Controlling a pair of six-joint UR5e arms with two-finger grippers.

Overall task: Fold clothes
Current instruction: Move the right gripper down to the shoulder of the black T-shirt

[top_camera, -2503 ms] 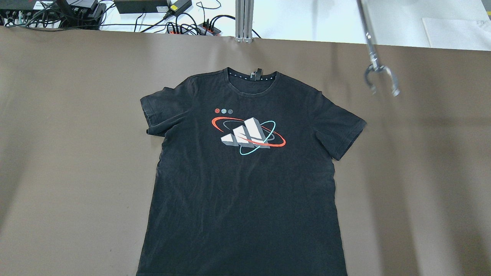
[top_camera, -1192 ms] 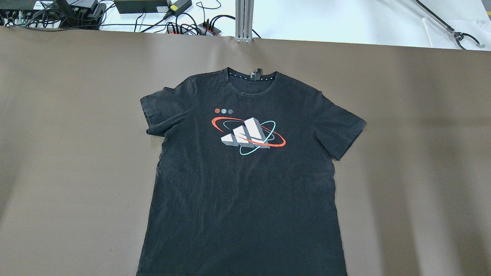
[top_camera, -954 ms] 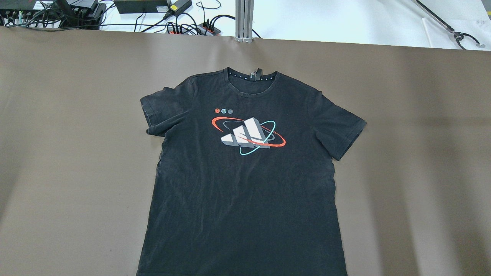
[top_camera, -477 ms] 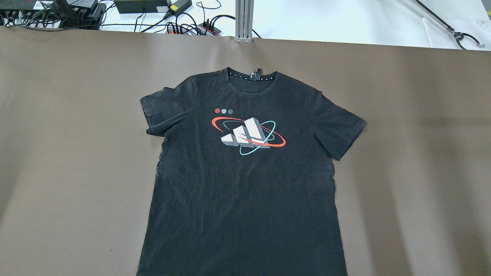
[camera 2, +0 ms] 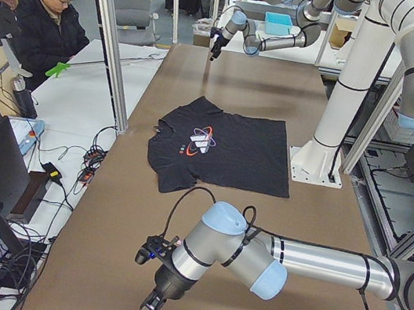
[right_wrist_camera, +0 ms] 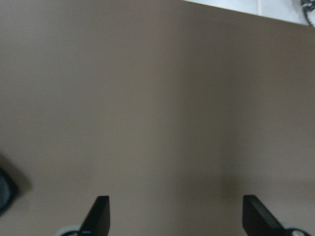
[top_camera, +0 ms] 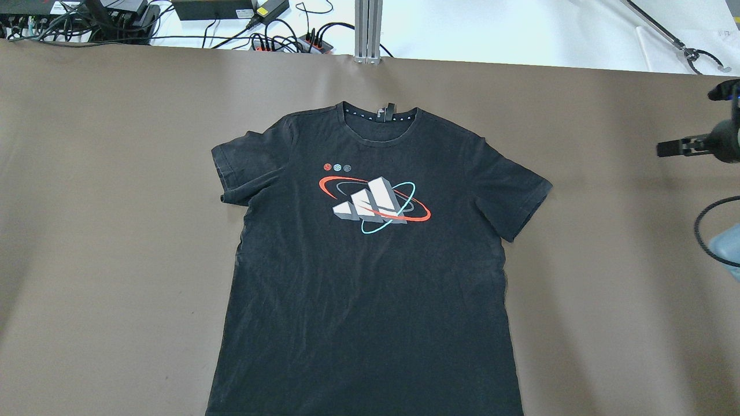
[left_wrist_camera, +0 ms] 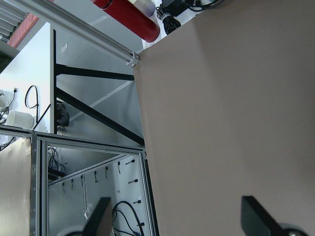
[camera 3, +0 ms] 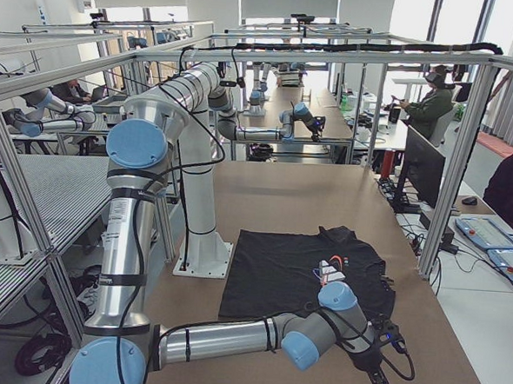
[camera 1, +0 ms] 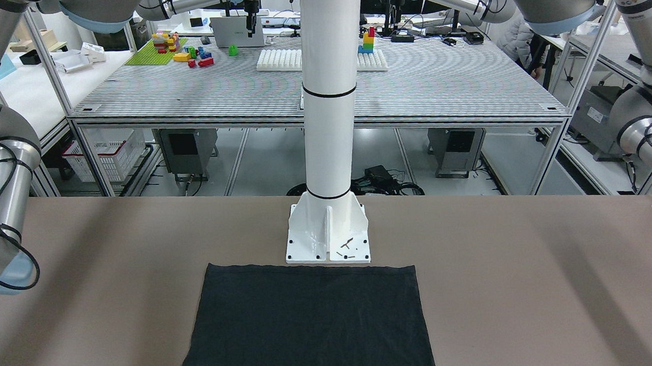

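"Overhead exterior: the T-shirt (top_camera: 370, 289) lies flat in the middle of the table (top_camera: 115, 231); soft, light, likely floppy."
"Where to pinch it?"
"A sleeve hem, probably. The left gripper (left_wrist_camera: 177, 221) and right gripper (right_wrist_camera: 174, 216) both gape, empty."

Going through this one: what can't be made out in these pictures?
- T-shirt: hem cut off by the overhead view's bottom edge; collar end cut off in the front-facing view.
- Collar label: too small to read, overhead view.
- Left gripper: outside the overhead view; its wrist view shows only two fingertips, wide apart.
- Right gripper: likewise only fingertips in its wrist view.
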